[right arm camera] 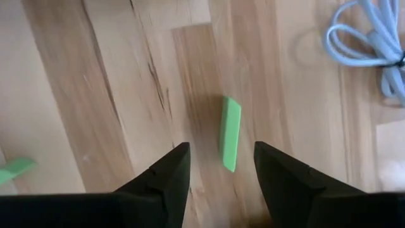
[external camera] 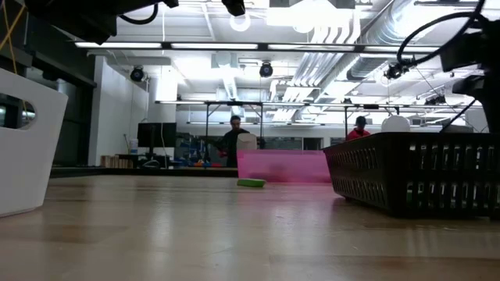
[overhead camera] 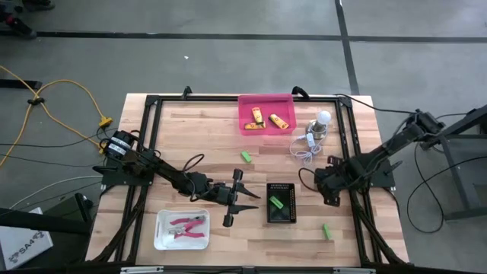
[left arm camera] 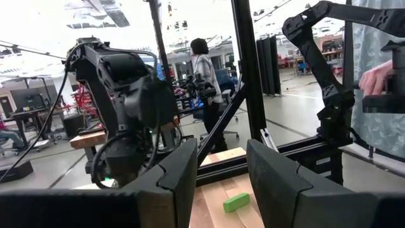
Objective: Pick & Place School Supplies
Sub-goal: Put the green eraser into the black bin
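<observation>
My right gripper [right arm camera: 216,166] hangs spread; the green block [right arm camera: 230,133] lies on wood between its fingertips, frame center.

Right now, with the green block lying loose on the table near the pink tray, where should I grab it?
Probably at mid-length, from straight above, with the jaws across its narrow width. The green block lies flat on the table, oblong and apart from the pink tray, so both long sides are free.
</observation>
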You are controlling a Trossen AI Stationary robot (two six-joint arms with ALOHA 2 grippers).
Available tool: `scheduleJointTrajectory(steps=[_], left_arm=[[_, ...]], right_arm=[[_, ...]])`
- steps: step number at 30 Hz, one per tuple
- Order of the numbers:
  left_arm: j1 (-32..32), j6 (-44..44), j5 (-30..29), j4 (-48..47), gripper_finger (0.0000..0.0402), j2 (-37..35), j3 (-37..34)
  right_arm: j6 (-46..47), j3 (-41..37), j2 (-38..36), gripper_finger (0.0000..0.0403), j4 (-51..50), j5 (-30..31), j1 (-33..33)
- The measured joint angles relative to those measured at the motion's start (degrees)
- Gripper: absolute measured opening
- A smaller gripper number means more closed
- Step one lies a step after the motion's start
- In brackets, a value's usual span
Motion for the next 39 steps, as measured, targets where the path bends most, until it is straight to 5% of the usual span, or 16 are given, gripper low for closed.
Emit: scheduleJointTrajectory(steps=[15,39], left_arm=[[0.00,0.02,0.00,-0.42,0.0134,0.00,0.00],[0.00,0.04,0.00,-0.44,0.0134,0.00,0.04]], right_arm=[[4.64,-0.04,10.41,0.0165,-0.41,1.18,3.73],[5.26,-4.94,10.65,0.0165,6.76,1.58,-0.46]])
